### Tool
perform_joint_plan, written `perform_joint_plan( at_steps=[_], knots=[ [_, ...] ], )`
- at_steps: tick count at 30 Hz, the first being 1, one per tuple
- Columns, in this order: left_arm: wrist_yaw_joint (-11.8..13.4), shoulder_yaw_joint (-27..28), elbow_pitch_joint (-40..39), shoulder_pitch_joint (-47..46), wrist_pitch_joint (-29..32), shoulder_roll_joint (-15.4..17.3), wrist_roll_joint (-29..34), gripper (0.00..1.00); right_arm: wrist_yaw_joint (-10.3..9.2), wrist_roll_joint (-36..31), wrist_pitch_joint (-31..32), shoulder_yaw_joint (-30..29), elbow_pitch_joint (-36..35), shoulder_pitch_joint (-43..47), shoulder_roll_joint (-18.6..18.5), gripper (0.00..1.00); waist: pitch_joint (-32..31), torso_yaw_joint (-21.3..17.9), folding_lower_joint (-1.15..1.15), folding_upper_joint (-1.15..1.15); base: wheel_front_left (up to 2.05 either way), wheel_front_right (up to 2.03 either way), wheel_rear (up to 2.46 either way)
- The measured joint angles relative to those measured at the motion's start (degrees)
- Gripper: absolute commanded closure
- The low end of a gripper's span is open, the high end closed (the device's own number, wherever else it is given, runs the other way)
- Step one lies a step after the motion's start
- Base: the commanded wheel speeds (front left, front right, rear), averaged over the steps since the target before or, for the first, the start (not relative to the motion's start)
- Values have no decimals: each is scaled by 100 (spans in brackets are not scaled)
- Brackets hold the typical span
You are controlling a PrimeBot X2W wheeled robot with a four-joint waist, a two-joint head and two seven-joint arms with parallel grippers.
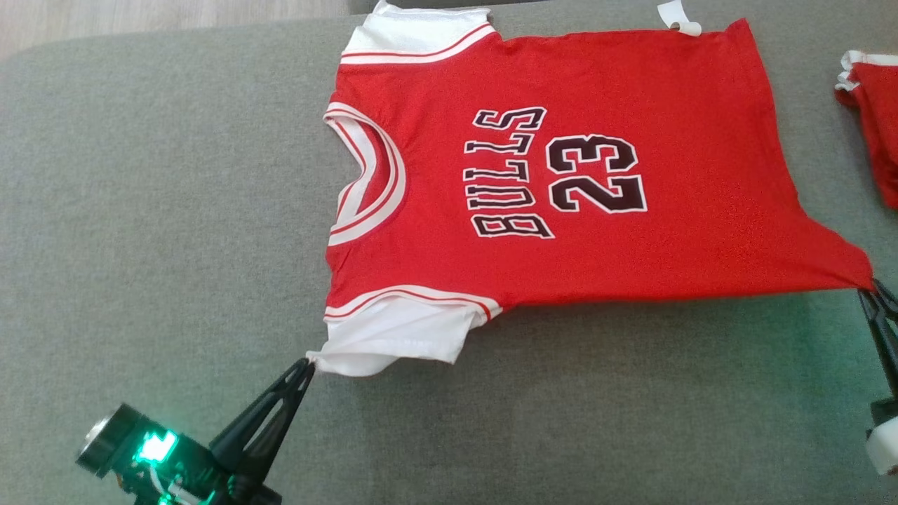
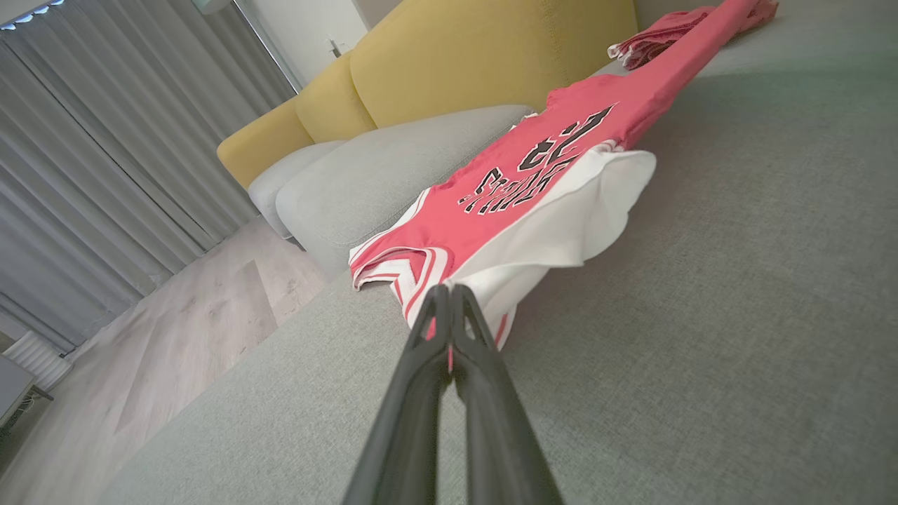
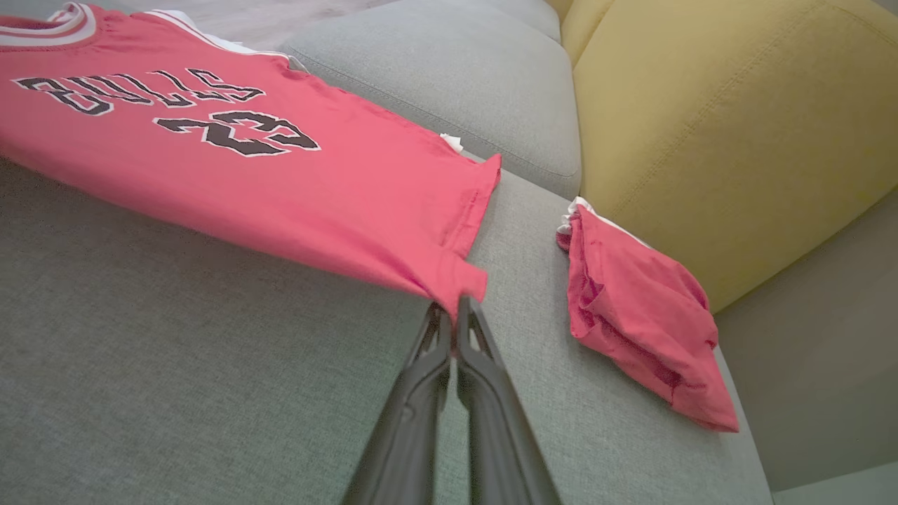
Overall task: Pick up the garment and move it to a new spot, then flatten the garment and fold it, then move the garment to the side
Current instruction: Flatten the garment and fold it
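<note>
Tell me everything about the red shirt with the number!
The red jersey is soft, thin-looking fabric with white sleeves trimmed in red stripes, a white striped neckline, and BULLS 23 printed in black with white outlines. It lies front up, spread flat on the grey sofa cushion, neck toward the robot's left. The left gripper is shut on the near sleeve's edge, the right gripper on the near hem corner, so that edge looks taut and slightly lifted.

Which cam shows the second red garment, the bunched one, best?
Right wrist view: the bunched red garment lies whole and close, beside the yellow cushion. Head view crops it at the right edge; left wrist view shows it far off and small.
</note>
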Motion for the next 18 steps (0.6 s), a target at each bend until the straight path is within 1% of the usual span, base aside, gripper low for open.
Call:
perform_joint_plan(
  at_steps=[2,4,7,9,11,13,15,16,18],
  knots=[
    [-5,30,-21,5,0,-1,3,100,0,-60,122,-102,-146,40,79,100,4,8,0,0,0,0,0],
    [-63,67,-47,-33,0,-5,22,100,0,-68,210,-175,-232,35,116,100,40,16,0,0,0,0,0],
    [-240,136,-63,-328,0,-13,152,100,0,-69,341,-218,-253,-18,121,100,146,34,1,0,0,0,0],
    [-380,202,-62,-716,0,-25,246,100,0,-68,405,-223,-245,-152,120,100,243,49,1,0,0,0,0],
    [-520,271,-41,-1176,0,-54,339,100,0,-67,483,-215,-218,-393,119,100,349,60,2,0,0,0,0],
    [-566,414,14,-1633,0,-108,390,100,0,-66,538,-179,-145,-744,108,100,468,58,2,0,0,0,0],
    [-671,520,127,-2052,-1,-167,427,100,0,-57,582,-89,-2,-1145,73,100,592,45,2,0,0,0,0],
    [-671,520,127,-2052,-1,-167,427,100,0,-57,582,-89,-2,-1145,73,100,592,45,2,0,0,0,0],
    [-803,539,278,-2435,-1,-238,498,100,0,-56,583,13,169,-1533,31,100,710,28,2,0,0,0,0]
  ],
)
